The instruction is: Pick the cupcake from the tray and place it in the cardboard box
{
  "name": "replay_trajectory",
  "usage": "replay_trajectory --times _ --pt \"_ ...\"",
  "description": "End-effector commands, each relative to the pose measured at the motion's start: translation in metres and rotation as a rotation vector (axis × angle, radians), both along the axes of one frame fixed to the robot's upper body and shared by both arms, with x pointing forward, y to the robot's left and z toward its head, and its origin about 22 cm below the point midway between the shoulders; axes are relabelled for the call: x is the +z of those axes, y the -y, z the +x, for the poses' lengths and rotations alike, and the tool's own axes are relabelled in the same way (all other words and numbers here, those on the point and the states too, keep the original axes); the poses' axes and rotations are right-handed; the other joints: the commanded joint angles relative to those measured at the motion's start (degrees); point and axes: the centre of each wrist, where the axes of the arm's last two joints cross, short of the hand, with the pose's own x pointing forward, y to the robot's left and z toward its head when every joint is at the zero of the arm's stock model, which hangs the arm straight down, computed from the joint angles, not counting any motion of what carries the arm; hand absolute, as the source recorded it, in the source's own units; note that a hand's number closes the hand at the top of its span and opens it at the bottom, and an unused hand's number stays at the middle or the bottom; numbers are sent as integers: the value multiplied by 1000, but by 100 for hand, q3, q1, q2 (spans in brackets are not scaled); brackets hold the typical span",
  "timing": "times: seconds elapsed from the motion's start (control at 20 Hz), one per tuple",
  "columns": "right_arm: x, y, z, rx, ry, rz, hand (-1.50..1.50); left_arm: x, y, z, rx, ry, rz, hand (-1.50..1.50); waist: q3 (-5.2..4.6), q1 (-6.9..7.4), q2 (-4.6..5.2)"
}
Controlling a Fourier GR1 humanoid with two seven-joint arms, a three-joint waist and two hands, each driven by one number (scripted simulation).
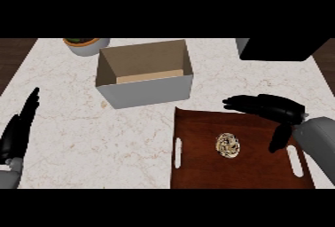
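On the right half of the marble surface [78, 133], a dark wooden tray [196, 133] lies flat with slot handles on its left and right sides; the cupcake [227, 145] stands alone near the tray's middle, untouched. The cardboard box [147, 91] sits just beyond the tray's far left corner, top open and nothing visible inside, so the transfer path looks short: lift, move up-left, lower. The right robot hand [271, 106] is over the tray's far right part, up and to the right of the cupcake and apart from it. Its fingers [242, 103] stretch leftward, spread and nearly straight, with the thumb [279, 136] hanging down toward the near side; it holds nothing. Judgement: this reads as a pre-grasp pose, the gap between fingers and thumb being set up to come around the cupcake. Contact with the tray cannot be told. The left robot hand [16, 133] rests at the left edge, fingers straight, pointing up. A potted plant [85, 44] and a black object [278, 48] stand at the far edge, clear of the path.
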Motion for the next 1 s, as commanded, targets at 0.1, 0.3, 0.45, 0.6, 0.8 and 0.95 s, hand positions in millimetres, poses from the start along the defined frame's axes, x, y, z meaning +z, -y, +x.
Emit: replay_trajectory --times 0.1,0.3,0.45,0.6,0.8,0.95 --pt "-6 -44 16 71 -68 -128 -150 -18 5 0 20 -4 4 0 -2 -102 -17" --pt "-13 -53 15 72 -34 -218 -150 -10 -12 -2 20 -7 1 0 -1 -100 -21" --pt "-28 -55 17 81 -33 -218 -150 8 -8 10 20 0 2 0 2 -98 -19" --pt "-18 -46 -1 90 -26 -229 -150 23 -9 3 20 4 5 0 1 -136 -42" --pt "-31 -56 -1 77 -30 -222 -150 -9 -19 -9 21 -9 -7 0 0 -134 -31" --pt "-29 -70 -4 84 -51 -205 -150 5 -6 4 35 2 -3 0 0 -145 -32"
